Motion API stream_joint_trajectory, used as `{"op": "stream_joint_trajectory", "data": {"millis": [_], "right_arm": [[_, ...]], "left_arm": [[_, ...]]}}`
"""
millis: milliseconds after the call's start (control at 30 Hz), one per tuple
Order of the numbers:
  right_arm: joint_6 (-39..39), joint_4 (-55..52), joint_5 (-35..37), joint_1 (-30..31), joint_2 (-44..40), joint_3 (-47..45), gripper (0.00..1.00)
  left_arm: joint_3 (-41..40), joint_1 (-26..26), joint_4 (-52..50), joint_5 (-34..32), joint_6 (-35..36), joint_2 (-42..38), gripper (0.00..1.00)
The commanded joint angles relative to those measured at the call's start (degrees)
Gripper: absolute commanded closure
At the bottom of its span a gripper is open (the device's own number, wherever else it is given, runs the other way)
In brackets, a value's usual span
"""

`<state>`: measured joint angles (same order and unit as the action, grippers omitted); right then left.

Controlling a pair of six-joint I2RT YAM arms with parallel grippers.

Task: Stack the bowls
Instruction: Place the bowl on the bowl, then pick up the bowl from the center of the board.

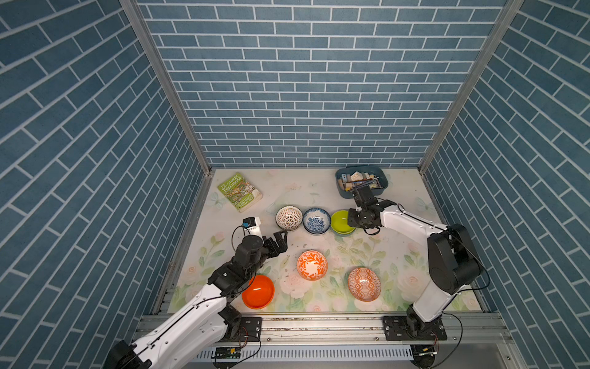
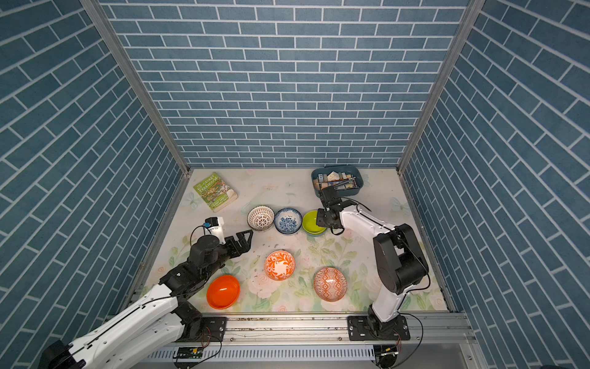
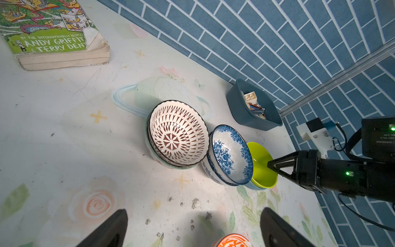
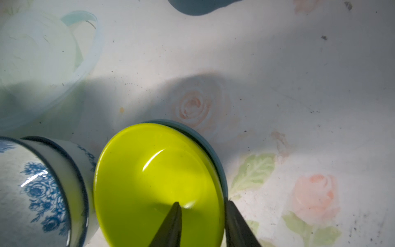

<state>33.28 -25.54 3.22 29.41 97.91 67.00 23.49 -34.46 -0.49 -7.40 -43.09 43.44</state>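
Note:
Three pairs of nested bowls stand in a row at mid-table: a white lattice bowl [image 1: 289, 218] in a pale one, a blue-floral bowl [image 1: 316, 220] in its twin, and a lime bowl [image 1: 341, 221] [image 4: 154, 181] in a plain blue bowl [image 4: 215, 147]. My right gripper [image 4: 204, 203] is open astride the lime bowl's rim, one finger inside and one outside. My left gripper [image 1: 281, 238] [image 3: 195, 226] hangs open and empty just in front of the lattice bowl. Nearer the front lie two orange-patterned bowls [image 1: 312, 265] [image 1: 364, 284] and a plain orange bowl [image 1: 258, 291], this one partly under the left arm.
A green paperback [image 1: 239, 191] lies at the back left. A blue tray [image 3: 252, 119] of pencils and small items stands at the back right, just behind the right wrist. Blue brick-pattern walls close three sides, and a metal rail runs along the front.

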Motion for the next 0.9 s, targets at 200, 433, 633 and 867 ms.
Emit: {"op": "stream_joint_trajectory", "data": {"millis": [200, 433, 633, 867], "right_arm": [[2.7, -2.1, 1.4, 0.5, -8.4, -3.6, 0.63], [5.3, -1.4, 0.3, 8.1, -17.5, -5.2, 0.63], [9.6, -1.1, 1.1, 21.3, -17.5, -4.4, 0.64], [14.7, 3.0, 1.5, 37.1, -12.0, -2.6, 0.64]], "left_arm": [[5.1, 1.0, -15.8, -6.1, -5.3, 2.0, 0.0], [8.0, 1.0, -33.6, -7.7, -10.7, 7.1, 0.0], [7.7, 1.0, -39.6, -6.8, -13.3, 2.0, 0.04], [8.4, 1.0, -46.1, -10.3, -17.8, -1.6, 0.02]]}}
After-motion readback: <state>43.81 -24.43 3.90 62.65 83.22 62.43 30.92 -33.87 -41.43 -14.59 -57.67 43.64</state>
